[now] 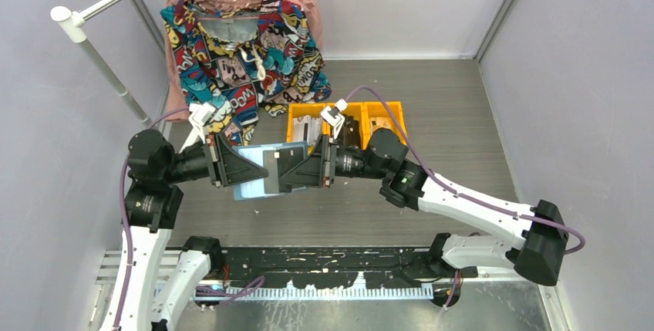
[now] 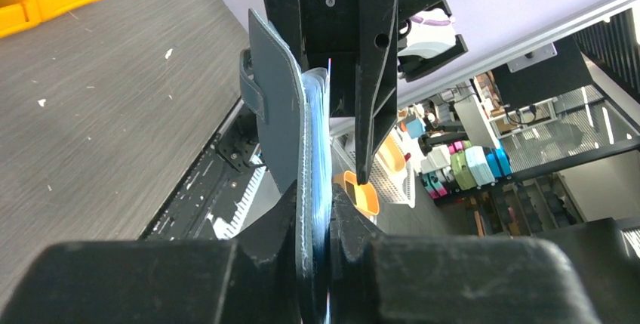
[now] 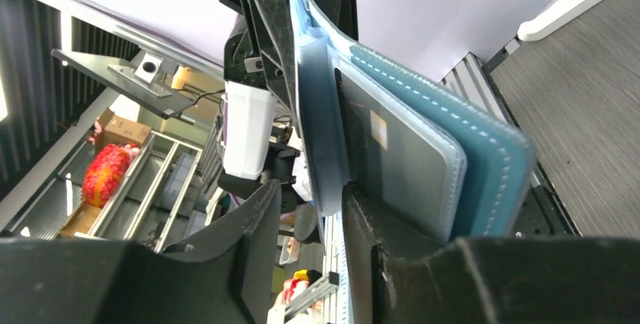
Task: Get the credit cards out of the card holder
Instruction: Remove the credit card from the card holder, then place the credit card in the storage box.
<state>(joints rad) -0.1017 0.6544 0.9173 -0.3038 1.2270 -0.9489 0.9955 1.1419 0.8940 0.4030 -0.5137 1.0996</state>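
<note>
**Card holder held flat between the two claws**

Card holder [image 1: 248,189]: book-like. It has a teal-blue grained cover with pale stitching along a rounded edge, a light-blue inner face, and a fan of clear glossy sleeves. It is up off the grey wood-grain table [image 1: 447,115], in front of the orange plastic bins [image 1: 308,124].

Left gripper [image 2: 313,214]: matte black fingers are closed tight on the cover's edge along with the sleeve edges, with no gap showing. The strap-like snap tab sits on the cover's outer face.

Right gripper [image 3: 311,205]: it meets the holder from the opposite side. The gap is narrow. One clear sleeve leaf is between the fingers, lying against one of them with space on the other side. Cannot tell whether it is pinched.

Credit card [image 3: 396,162]: a flat grey rectangle with a small gold chip patch. It sits inside the next sleeve, just outside the right claw, between it and the blue cover.
</note>
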